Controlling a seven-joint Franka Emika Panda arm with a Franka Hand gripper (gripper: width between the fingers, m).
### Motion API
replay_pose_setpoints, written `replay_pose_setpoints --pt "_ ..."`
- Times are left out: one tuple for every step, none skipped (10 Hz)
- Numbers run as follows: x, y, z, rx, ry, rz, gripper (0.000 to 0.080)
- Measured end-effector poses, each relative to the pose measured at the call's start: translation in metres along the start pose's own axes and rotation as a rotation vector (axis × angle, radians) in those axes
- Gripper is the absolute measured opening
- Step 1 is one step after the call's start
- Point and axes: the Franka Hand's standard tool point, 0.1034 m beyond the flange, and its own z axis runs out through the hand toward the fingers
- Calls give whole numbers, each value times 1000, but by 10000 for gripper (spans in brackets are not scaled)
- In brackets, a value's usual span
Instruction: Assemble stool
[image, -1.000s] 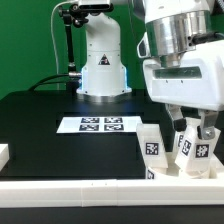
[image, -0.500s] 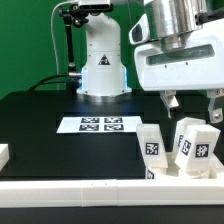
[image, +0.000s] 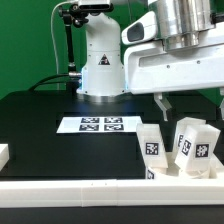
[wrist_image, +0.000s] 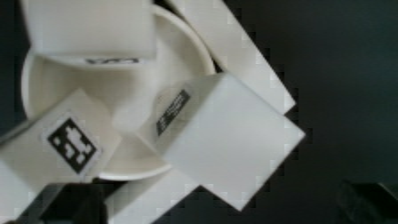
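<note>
Exterior view, arm: the white arm hangs high over the near right corner of the black bench (image: 40, 125), wrist pointing straight down, its big housing filling the upper right of the picture.
Marker board: the marker board (image: 98, 125) lies flat on the bench, well off to the exterior view's left of the claw and behind it.
Stool seat: the round white seat (wrist_image: 178, 60) shows clearly only in the wrist view, lying directly under the claw with blocks resting on and against it.
Stool legs: three tagged legs stand below the claw, one leg (image: 152, 148) just left of its line and the other two right beneath it; the wrist view shows more blocks crowded over the seat.
Claw: the claw (image: 190, 100) hovers above the legs, touching nothing; one dark finger (image: 162, 102) shows, the other sits at the frame edge, spread apart and empty.
Step in hand: I judge it is between grasps, lifted off the pile with no part chosen.
Next move: it calls for lining up over one leg, dropping straight down and closing across its narrow faces without nudging the neighbours.
</note>
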Motion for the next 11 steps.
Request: replay_pose_setpoints --pt "2 1 -1 5 7 -59 649" --pt "1 1 0 3 7 -109 649" --pt "1 1 0 2 7 -197 649" --pt "2 2 0 1 7 -255 649" --pt "2 2 0 0 7 -303 649" --pt "1 1 0 -8 9 -408 649" --pt "0 -1 1 -36 16 -530 649" --pt "-1 -4 0 -48 19 -599 649" --pt "0 -5 -2 -59 22 -723 649" --pt "0 -8 -3 -70 22 -842 649" --pt "0 -8 -3 -72 19 -918 649"
